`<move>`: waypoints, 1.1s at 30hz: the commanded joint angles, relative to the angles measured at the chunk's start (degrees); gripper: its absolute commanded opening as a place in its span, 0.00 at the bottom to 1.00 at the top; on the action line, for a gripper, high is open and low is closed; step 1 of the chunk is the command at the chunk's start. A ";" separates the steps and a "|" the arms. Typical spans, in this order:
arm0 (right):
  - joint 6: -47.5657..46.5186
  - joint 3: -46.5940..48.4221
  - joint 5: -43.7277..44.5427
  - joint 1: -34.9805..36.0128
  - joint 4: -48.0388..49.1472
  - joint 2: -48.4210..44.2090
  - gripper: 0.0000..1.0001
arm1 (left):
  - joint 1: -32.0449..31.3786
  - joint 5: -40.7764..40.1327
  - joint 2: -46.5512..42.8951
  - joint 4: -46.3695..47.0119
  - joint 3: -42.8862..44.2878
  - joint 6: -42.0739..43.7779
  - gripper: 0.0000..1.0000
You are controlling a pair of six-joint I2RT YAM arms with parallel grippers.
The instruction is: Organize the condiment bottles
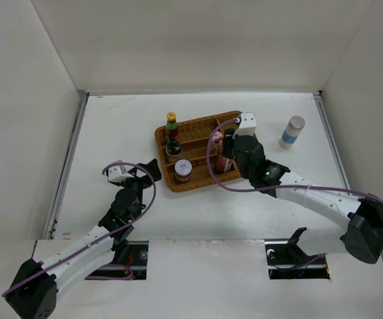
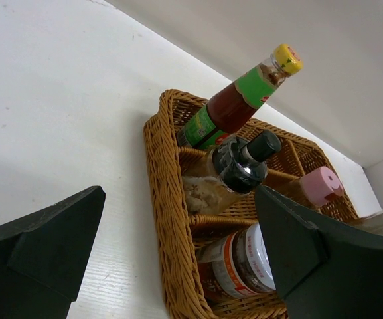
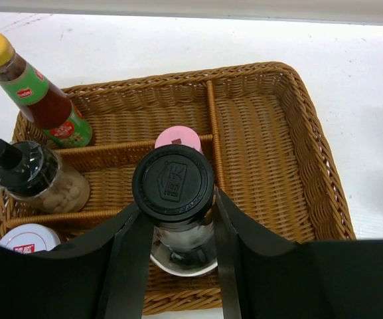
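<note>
The right pincer (image 3: 176,211) is closed around the tall dark bottle (image 3: 173,183). One finger presses each side of the body just below the black cap. The bottle stands upright, with its long axis straight up and down, in front of the wrist. It is inside the rim of the basket (image 3: 314,173), in the near part, just on the near side of the pink-lidded jar (image 3: 178,138). The fingers hide its foot, so I cannot tell whether it already rests on the weave or hangs slightly above it.

I judge the next move to be short: straight down if needed, then letting go. The pink-lidded jar is close behind, so any drift toward the far side risks knocking it.

To the left in the basket stand the yellow-capped bottle (image 3: 25,86) in the far row, a black-topped jar (image 3: 35,176) in the middle row, and the red-and-white-lidded jar (image 3: 28,238) in the near row.

The white shaker (image 1: 292,131) alone stands out on the desk (image 1: 125,119), upright, to the right of the basket and a little farther back. The right arm is clearly nearer to it.

The left pincer (image 2: 179,196) is open and empty. It hangs to the left of the basket and faces it.
</note>
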 commanded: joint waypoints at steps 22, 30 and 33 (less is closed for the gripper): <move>6.54 -5.58 -2.36 -11.94 4.30 -19.66 1.00 | 0.74 1.47 -0.21 2.51 -0.44 -1.53 1.00; 11.82 -3.31 -1.38 -39.10 1.58 -5.54 1.00 | 0.74 1.47 -1.27 1.81 -0.62 -1.80 1.00; 11.20 1.70 -4.63 -43.07 0.00 3.08 1.00 | 0.83 1.47 -0.48 1.81 -0.53 -1.80 1.00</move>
